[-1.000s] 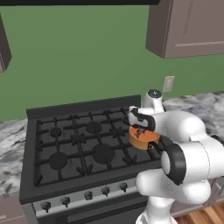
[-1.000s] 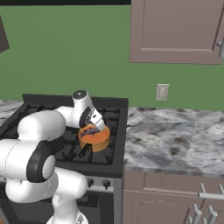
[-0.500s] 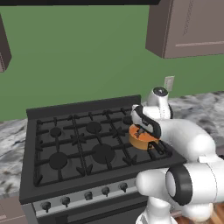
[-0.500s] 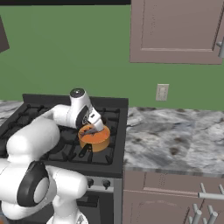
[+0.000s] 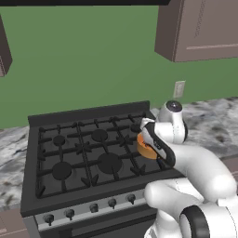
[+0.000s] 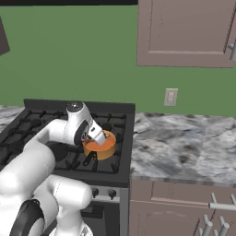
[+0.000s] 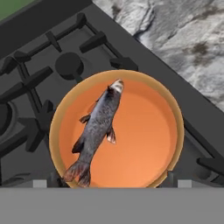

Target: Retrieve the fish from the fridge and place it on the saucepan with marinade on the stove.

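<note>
Left base view: the black stove (image 5: 88, 158) sits between stretches of marbled grey desk (image 5: 209, 118). The white arm bends over the stove's right side, and its hand (image 5: 149, 139) hangs just above the orange saucepan (image 5: 145, 149), which shows partly behind the wrist.

Right base view: the saucepan (image 6: 102, 146) stands on the grate near the stove's (image 6: 46, 124) right edge, close to the desk (image 6: 184, 147). The hand (image 6: 94, 136) hovers over the pan's left rim.

Hand view: the fish (image 7: 97, 129) lies inside the saucepan (image 7: 173, 131), head toward the far rim, tail at the near rim. The 2 fingertips (image 7: 39, 183) stand wide apart at either side of the pan, gripping nothing; the hand is open.
</note>
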